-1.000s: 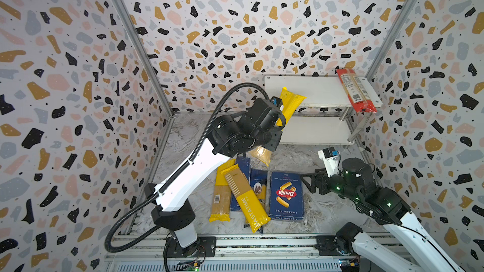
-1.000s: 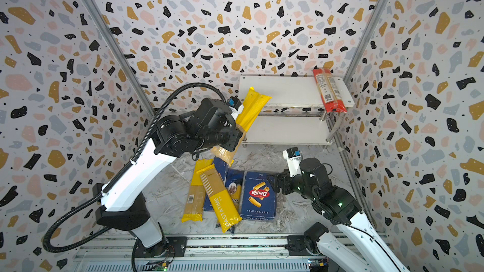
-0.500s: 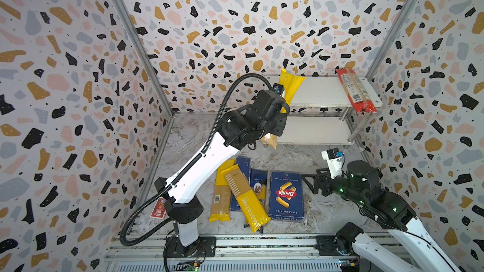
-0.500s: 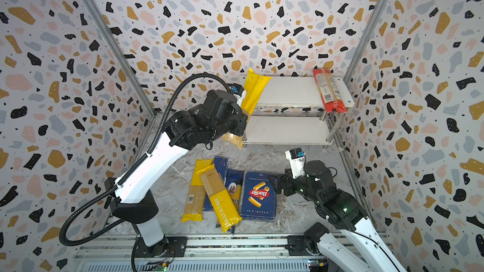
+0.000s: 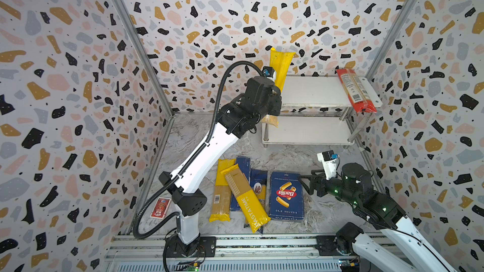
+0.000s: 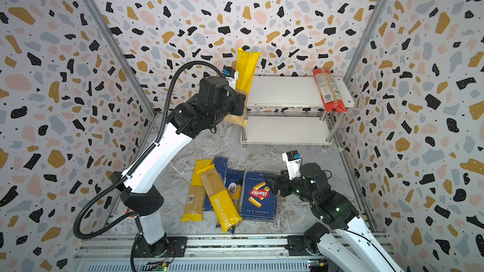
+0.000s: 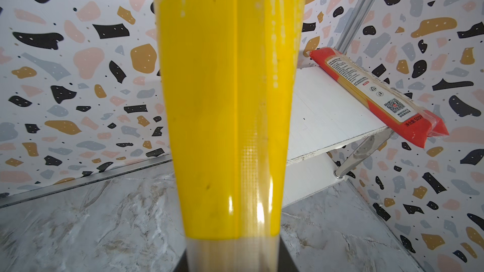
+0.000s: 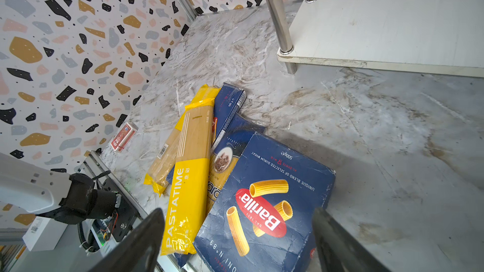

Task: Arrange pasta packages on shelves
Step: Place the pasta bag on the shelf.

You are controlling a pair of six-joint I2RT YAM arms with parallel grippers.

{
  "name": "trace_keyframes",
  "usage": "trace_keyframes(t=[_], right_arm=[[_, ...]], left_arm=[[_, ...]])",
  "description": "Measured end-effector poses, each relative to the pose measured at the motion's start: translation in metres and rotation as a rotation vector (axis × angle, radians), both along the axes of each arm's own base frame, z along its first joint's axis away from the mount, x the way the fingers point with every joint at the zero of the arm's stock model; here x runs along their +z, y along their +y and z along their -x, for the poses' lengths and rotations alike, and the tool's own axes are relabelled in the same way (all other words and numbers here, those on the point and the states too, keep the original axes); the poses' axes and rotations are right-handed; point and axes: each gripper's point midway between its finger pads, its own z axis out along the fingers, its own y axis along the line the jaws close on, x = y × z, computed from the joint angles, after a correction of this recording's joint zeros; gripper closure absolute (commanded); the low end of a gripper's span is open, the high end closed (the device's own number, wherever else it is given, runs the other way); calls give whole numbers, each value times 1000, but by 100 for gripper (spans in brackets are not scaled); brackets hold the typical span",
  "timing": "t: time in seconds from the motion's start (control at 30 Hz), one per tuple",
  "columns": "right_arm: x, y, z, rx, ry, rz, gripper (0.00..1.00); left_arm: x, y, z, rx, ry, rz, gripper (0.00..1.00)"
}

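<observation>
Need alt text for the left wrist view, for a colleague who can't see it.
A long yellow spaghetti bag fills the centre. Behind it is a white two-tier rack with a red spaghetti bag lying on its top board, one end overhanging the edge.

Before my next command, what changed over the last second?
The left gripper, shut on the yellow spaghetti bag, carried it up and back; it now stands steeper beside the top board. The red bag on that board, the floor packs and the open right gripper by the rigatoni box stayed put.
</observation>
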Motion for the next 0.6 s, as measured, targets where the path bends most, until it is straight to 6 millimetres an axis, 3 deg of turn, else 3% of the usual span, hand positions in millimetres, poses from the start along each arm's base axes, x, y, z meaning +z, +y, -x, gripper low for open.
trace_keyframes(t=[0.33,0.47,0.6], right_arm=[[0,11,-10,10,-19,-43,12],[-4,16,-16,11,-17,-43,12],[-20,22,-21,21,15,-29,12]], left_arm=[[-36,-10,-55,-12,69,93,100],[-31,-7,-71,-17,73,167,100],[-13,-6,-85,-39,53,271,100]])
